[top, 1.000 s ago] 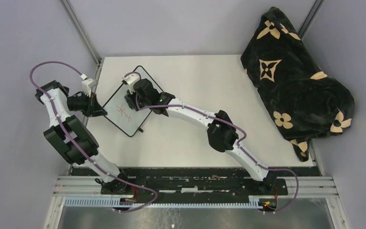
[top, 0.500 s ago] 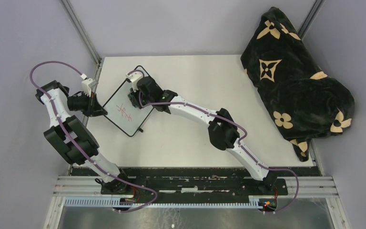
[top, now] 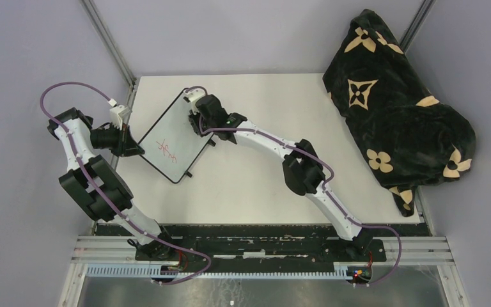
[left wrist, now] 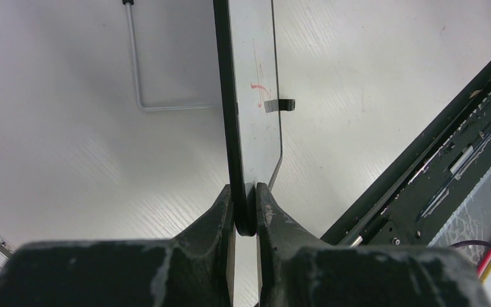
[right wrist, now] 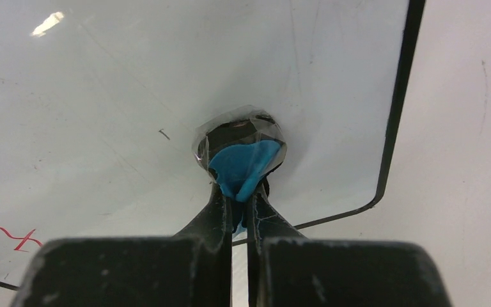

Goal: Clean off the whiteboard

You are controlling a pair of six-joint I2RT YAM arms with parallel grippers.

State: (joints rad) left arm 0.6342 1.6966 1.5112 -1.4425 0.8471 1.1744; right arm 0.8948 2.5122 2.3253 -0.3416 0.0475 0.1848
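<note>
A black-framed whiteboard (top: 180, 131) lies tilted on the table at the left, with red marks (top: 165, 149) near its lower left part. My left gripper (top: 133, 148) is shut on the board's left corner; in the left wrist view the board's edge (left wrist: 246, 128) runs up from between the jaws. My right gripper (top: 196, 121) is shut on a blue eraser pad (right wrist: 241, 163) wrapped in clear film and presses it on the board's upper right part. The red marks (right wrist: 3, 227) show at the lower left in the right wrist view.
A black blanket with tan flower prints (top: 396, 102) lies heaped at the table's right side. A wire stand (left wrist: 142, 83) sticks out behind the board. The black rail (top: 243, 246) with the arm bases runs along the near edge.
My right gripper with the eraser has moved up and to the right across the board, away from the red marks. The left gripper and the board have not moved.
</note>
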